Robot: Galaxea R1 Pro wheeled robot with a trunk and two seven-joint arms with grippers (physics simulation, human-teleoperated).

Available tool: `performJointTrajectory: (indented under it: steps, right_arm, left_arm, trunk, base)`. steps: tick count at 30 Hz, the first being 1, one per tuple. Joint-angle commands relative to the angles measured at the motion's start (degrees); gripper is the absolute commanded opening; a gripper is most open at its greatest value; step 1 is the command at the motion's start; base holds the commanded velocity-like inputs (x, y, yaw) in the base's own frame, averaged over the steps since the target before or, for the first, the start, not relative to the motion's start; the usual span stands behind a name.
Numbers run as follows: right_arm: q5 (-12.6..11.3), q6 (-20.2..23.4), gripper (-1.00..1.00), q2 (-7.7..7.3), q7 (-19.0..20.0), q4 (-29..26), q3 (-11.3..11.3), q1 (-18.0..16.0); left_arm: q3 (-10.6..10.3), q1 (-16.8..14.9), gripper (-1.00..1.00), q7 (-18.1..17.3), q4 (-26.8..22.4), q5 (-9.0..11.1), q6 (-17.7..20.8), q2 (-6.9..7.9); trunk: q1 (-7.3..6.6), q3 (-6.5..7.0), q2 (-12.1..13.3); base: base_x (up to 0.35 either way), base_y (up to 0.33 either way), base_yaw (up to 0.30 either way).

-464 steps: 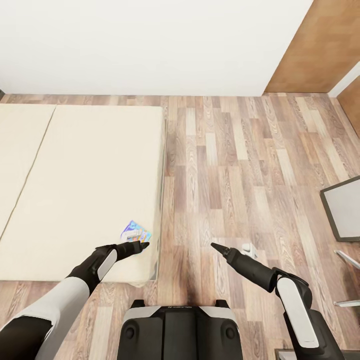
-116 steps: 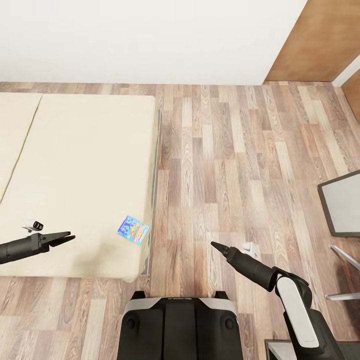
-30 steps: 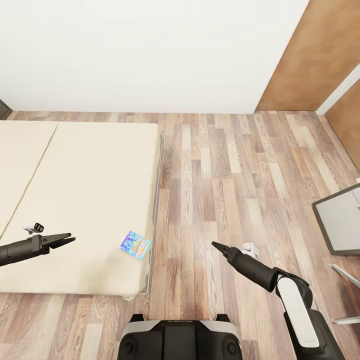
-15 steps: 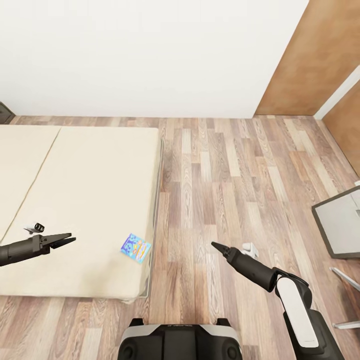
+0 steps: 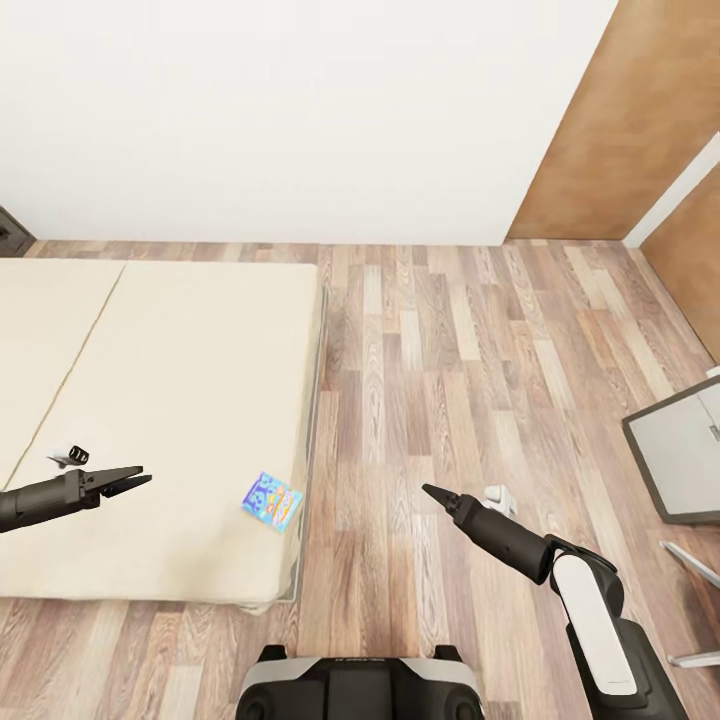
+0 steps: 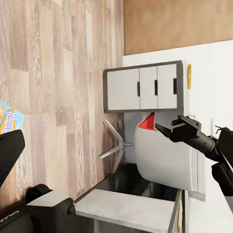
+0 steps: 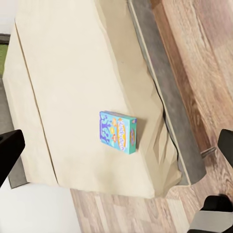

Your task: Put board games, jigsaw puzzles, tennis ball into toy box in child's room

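Currently I hold nothing: my left gripper [image 5: 135, 481] hangs over the bed [image 5: 160, 400] with jaws widely parted; my right gripper [image 5: 432, 493] sits over bare floor [image 5: 450, 350], its fingers wide apart in its wrist view. The blue-cyan board game [image 5: 272, 500] lies between them, near the mattress's floor-side edge, not yet collected. In my judgement, the task remains largely open. Floor ahead offers room.

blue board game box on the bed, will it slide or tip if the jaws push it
The small blue-cyan flat board game box looks rigid and thin, lying flat, so tipping seems unlikely. It probably slides or sinks a little on the soft beige mattress. It sits near the mattress edge, beside the wood-plank floor, so a sideways push could send it off.
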Motion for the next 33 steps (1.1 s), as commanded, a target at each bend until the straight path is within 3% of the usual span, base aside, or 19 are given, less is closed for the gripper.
performJointTrajectory:
  steps: [1, 33]
  right_arm:
    - [0.4, 0.3, 1.00, 0.01, 0.4, 0.0, -0.1, 0.0]
    - [0.3, 0.3, 1.00, 0.01, 0.4, 0.0, -0.1, 0.0]
  left_arm:
    - [0.0, 0.0, 1.00, -0.2, 0.0, 0.0, 0.6, 0.02]
    - [0.0, 0.0, 1.00, -0.2, 0.0, 0.0, 0.6, 0.02]
  trunk:
    - [0.03, 0.03, -0.1]
    - [0.03, 2.94, -0.1]
  base:
    - [0.000, 0.000, 0.000]
    - [0.000, 0.000, 0.000]
